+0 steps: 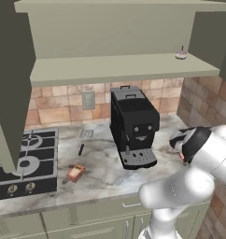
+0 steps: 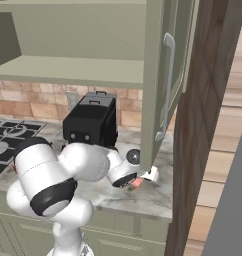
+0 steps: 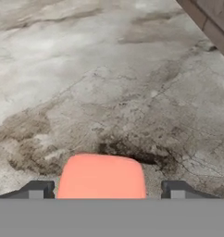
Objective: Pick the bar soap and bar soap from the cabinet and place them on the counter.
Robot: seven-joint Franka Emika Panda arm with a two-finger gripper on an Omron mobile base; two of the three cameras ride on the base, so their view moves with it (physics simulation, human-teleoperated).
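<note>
— Coral-red bar soap [image 3: 102,178]: where, and lying which way?
— Down on the counter [image 3: 109,83], between the two dark fingertips [image 3: 37,190] in the hand view, near the brick wall at the right end. Seen end-on there (lower part cut off at the frame's bottom), so long axis not certain; seems to run away from the camera, across the line between the tips. A sliver of red also visible in the right base view [image 2: 137,183], just under the wrist.
— Looks?
— Smooth, plain coral-red, rounded corners, flat top, no markings.
— Gripper [image 3: 104,190]?
— Spread wide, a clear gap between each tip and the bar; touching nothing.
— The other one?
— Orange-brown bar soap [image 1: 75,172], boxy with a paler top, flat on the counter beside the hob [image 1: 21,163], long axis slanting from front-left to back-right, well apart from the red one.
— Cabinet [image 1: 124,67]?
— Doors open, a small pale knob-topped item [image 1: 181,54] on the shelf's right end.
</note>
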